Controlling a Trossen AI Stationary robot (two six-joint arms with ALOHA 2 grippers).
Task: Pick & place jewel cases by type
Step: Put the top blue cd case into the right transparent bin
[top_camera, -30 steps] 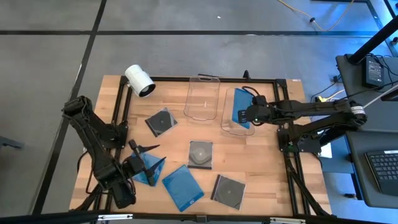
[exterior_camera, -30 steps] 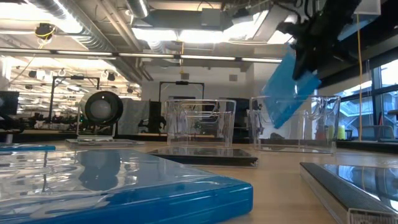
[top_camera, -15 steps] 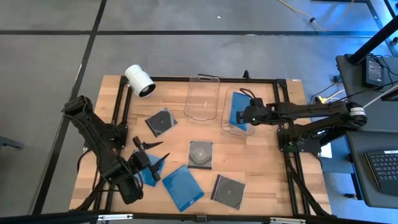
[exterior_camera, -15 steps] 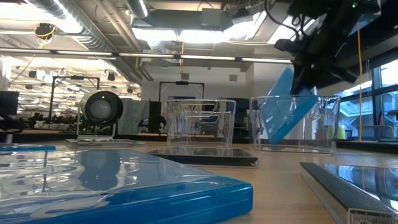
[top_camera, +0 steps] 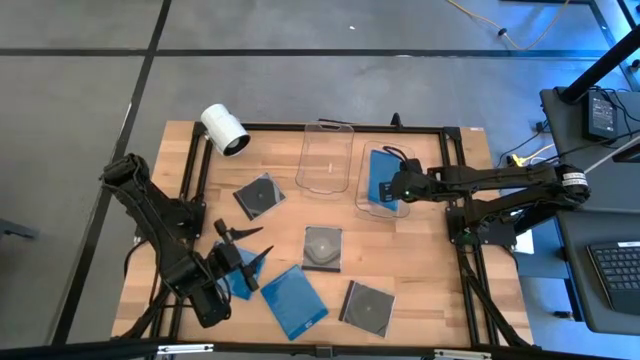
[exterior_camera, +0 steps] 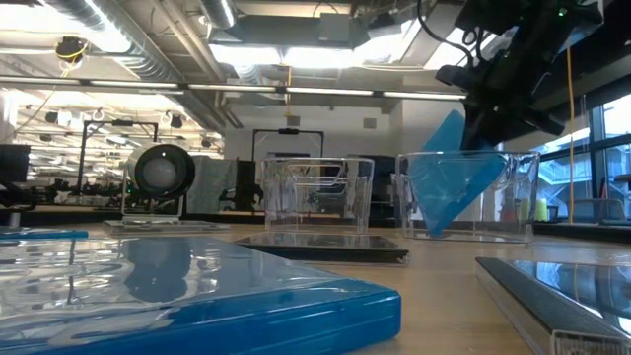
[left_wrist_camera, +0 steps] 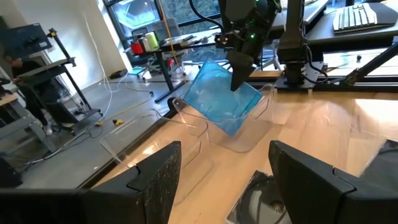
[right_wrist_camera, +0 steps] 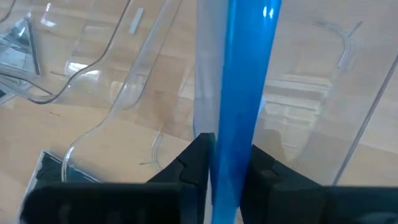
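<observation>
Placing is in hand: right gripper (top_camera: 397, 186) jaws pinch a blue case (exterior_camera: 449, 186) tilted inside the tub (top_camera: 381, 205) at two o'clock, needing release; left gripper (top_camera: 243, 243), jaws spread, waits at seven o'clock.

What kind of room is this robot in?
Probably a robotics lab or workshop: exposed silver ceiling ducts, a desk with a black keyboard, and a black-framed wooden table on a grey concrete floor.
</observation>
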